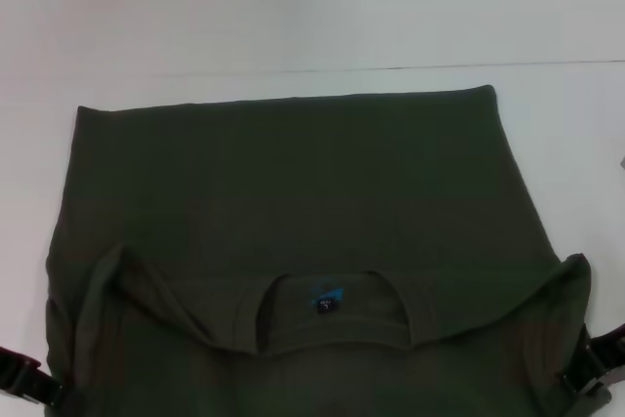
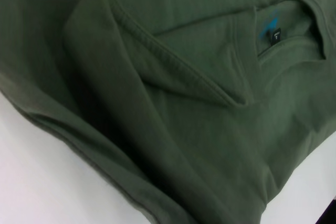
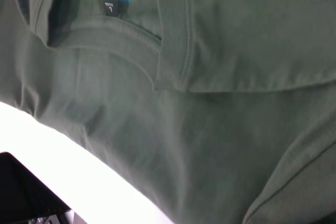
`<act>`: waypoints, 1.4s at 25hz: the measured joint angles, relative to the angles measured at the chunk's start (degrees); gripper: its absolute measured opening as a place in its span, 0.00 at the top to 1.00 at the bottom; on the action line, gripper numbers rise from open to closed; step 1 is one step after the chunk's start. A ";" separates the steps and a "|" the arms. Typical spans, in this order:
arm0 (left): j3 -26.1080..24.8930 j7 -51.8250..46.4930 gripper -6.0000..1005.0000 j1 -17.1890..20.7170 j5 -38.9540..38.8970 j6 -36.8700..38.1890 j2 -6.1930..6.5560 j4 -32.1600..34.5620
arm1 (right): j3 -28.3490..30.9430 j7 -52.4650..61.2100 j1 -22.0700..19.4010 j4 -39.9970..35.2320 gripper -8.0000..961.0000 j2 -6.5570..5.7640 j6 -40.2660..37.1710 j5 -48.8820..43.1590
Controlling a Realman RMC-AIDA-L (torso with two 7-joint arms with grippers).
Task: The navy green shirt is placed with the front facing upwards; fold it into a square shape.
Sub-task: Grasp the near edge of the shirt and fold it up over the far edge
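The navy green shirt (image 1: 293, 183) lies spread across the white table, collar (image 1: 332, 339) toward me, with a small dark label (image 1: 327, 302) printed in blue inside it. Both short sleeves are turned inward over the chest, one at the left (image 1: 146, 290) and one at the right (image 1: 508, 290). Small white lettering shows on the label. The far edge runs straight. My left gripper (image 1: 24, 378) sits at the shirt's near left edge and my right gripper (image 1: 591, 378) at its near right edge, both only partly in view. The wrist views show the shirt (image 2: 184, 129) (image 3: 210, 129) and its label (image 2: 276, 35) (image 3: 109, 7) close up.
The white table (image 1: 293, 17) stretches beyond the shirt, with a thin line (image 1: 391, 68) running across it behind the cloth. In the right wrist view a dark shape (image 3: 26, 192) lies past the near table edge.
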 joint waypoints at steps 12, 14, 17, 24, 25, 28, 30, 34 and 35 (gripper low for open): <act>-11.49 2.08 0.89 -0.37 -3.93 -5.64 1.46 -0.52 | 17.17 -2.69 0.27 -2.32 0.94 -1.22 1.69 2.33; -14.32 2.33 0.89 -0.27 -5.43 -7.77 1.66 -0.64 | 18.80 -2.63 0.29 -2.14 0.94 -1.64 3.42 3.87; -15.74 2.40 0.89 0.16 -8.17 -10.13 1.68 -1.18 | 20.01 -2.27 0.22 -1.70 0.94 -1.87 6.97 6.59; -18.77 2.41 0.89 1.30 -15.64 -17.75 1.68 -4.19 | 21.30 -1.50 -0.34 -0.75 0.94 -1.99 17.18 12.56; -19.08 2.41 0.89 1.48 -16.80 -19.14 1.66 -4.60 | 21.38 -1.50 -0.37 -0.39 0.94 -2.02 18.62 13.28; -19.09 2.42 0.89 2.09 -19.95 -23.54 1.22 -6.07 | 21.57 -1.86 -0.42 0.87 0.94 -2.01 23.00 15.22; -18.82 2.63 0.89 2.35 -21.72 -26.89 0.67 -7.31 | 21.67 -2.64 -0.46 1.77 0.93 -1.63 25.95 16.61; -18.69 3.94 0.89 2.42 -25.14 -32.53 -0.68 -9.43 | 21.73 -5.05 -0.56 3.50 0.93 -0.53 31.41 20.16; -18.61 4.28 0.89 2.41 -26.09 -33.62 -0.96 -9.83 | 21.66 -5.46 -0.56 3.72 0.93 -0.18 32.32 20.79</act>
